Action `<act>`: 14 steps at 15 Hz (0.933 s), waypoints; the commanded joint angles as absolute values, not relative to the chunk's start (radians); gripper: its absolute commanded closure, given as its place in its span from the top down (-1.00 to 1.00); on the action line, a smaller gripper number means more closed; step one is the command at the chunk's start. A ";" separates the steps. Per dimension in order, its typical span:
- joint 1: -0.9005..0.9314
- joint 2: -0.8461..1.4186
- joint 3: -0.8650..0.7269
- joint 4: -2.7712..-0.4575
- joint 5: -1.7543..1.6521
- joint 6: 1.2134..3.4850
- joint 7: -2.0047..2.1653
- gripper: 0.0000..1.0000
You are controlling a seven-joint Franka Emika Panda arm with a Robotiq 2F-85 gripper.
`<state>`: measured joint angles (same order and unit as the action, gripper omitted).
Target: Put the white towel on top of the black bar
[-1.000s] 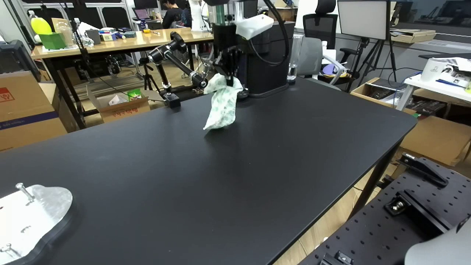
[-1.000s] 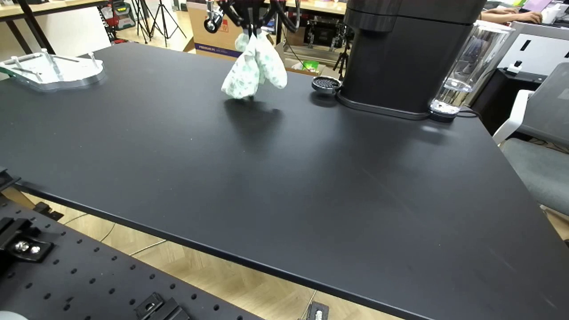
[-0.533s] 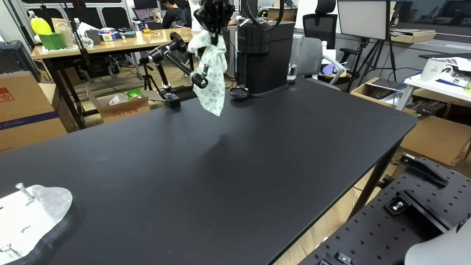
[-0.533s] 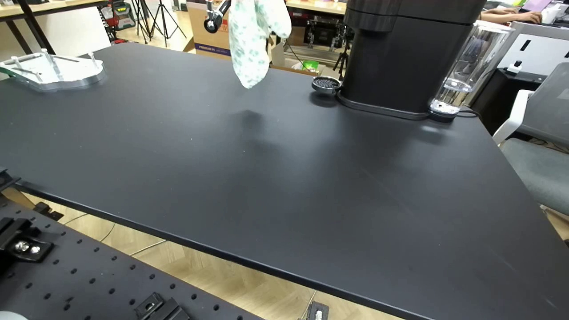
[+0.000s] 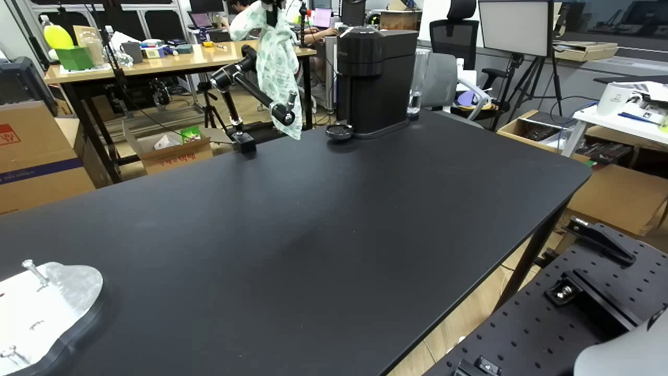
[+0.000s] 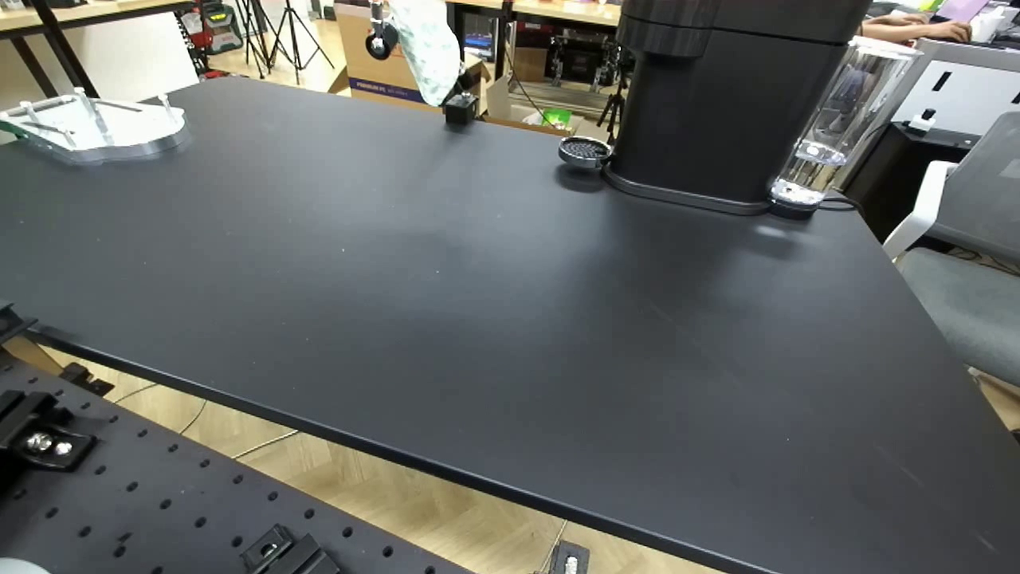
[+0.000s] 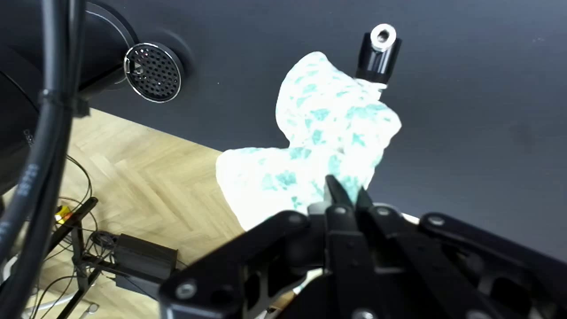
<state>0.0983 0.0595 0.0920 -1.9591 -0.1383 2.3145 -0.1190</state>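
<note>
A wide black table fills much of both exterior views. At one end stands a tall black coffee machine (image 5: 391, 78), with a clear upright cylinder (image 5: 417, 83) just beside it. Toward the other end sits a silvery flat plate with upright bolts (image 5: 57, 303). Between them, a black jointed metal bar (image 5: 254, 90) rises from a square foot (image 5: 243, 142) at the table's edge. A white cloth towel with a green leafy print (image 5: 279, 68) hangs in the air at the bar. In an exterior view the bar's lower joint (image 5: 283, 114) shows in front of the towel; in the wrist view, the towel covers part of the bar, whose end pokes out. Whether they touch, I cannot tell. The black two-fingered gripper (image 7: 347, 185) is pinched together, the towel's bunched top caught between its tips. A round perforated tray with a shiny rim (image 7: 155, 73) juts from the coffee machine's front.
</note>
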 commanded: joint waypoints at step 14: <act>0.121 0.179 0.126 -1.887 -0.095 2.036 -0.148 -0.98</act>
<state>0.1238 0.1371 0.1284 -1.9325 -0.1126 2.0803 -0.1358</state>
